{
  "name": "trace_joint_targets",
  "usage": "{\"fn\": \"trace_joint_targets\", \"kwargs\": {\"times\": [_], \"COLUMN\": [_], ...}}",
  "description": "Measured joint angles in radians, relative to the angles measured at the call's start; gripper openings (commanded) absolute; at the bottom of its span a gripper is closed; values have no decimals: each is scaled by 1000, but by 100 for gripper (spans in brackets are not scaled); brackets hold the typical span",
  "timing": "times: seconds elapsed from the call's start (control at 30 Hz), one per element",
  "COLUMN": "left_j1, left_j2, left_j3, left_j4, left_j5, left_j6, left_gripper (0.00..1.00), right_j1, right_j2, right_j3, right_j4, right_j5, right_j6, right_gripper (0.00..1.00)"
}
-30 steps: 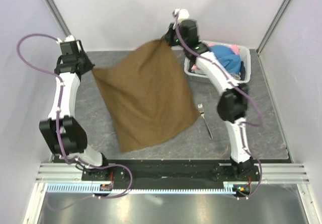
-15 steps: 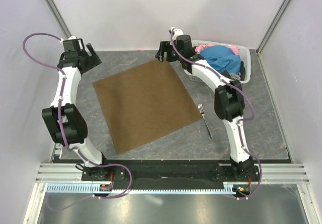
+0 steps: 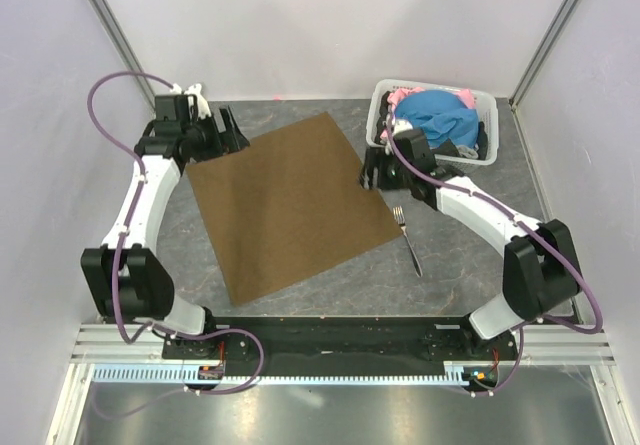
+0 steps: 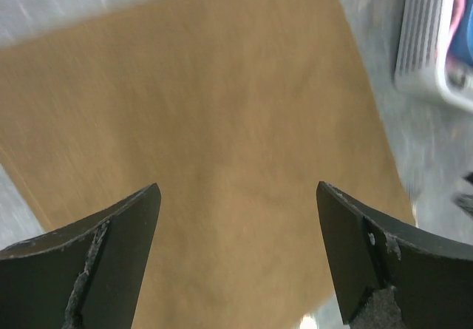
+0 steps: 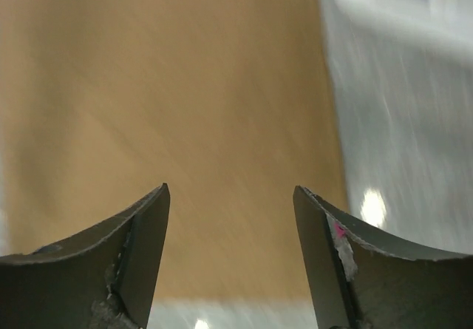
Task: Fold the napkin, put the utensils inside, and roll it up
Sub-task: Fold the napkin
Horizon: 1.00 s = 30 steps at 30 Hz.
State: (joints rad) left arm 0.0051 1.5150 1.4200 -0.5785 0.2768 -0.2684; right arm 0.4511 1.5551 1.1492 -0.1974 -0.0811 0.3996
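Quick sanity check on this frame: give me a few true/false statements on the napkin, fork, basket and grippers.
1. The napkin lies flat and unfolded on the table. True.
2. The fork rests in the middle of the napkin. False: it lies on the table beside the napkin's right corner.
3. The left gripper and right gripper are both open and hold nothing. True.
4. The basket is empty. False: it holds blue and pink clothes.
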Motion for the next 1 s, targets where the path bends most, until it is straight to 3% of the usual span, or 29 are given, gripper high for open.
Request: {"fn": "trace_joint_targets", "kwargs": {"times": [0.2, 0.47, 1.0], "left_j1": [4, 5, 5], "left_j2": [-155, -229, -250], "left_j3": [-217, -225, -229], "left_j4": [-6, 13, 14], "left_j5": [24, 14, 11], "left_j6": [9, 10, 10], "left_gripper": [94, 94, 93], "right_j1": [-31, -49, -49], "right_j2": [-78, -112, -79], "right_j3": [-188, -232, -340], "right_j4": [-211, -260, -268], "right_j5": [79, 84, 28], "right_j6": [-4, 25, 80], "right_gripper": [64, 59, 61]}}
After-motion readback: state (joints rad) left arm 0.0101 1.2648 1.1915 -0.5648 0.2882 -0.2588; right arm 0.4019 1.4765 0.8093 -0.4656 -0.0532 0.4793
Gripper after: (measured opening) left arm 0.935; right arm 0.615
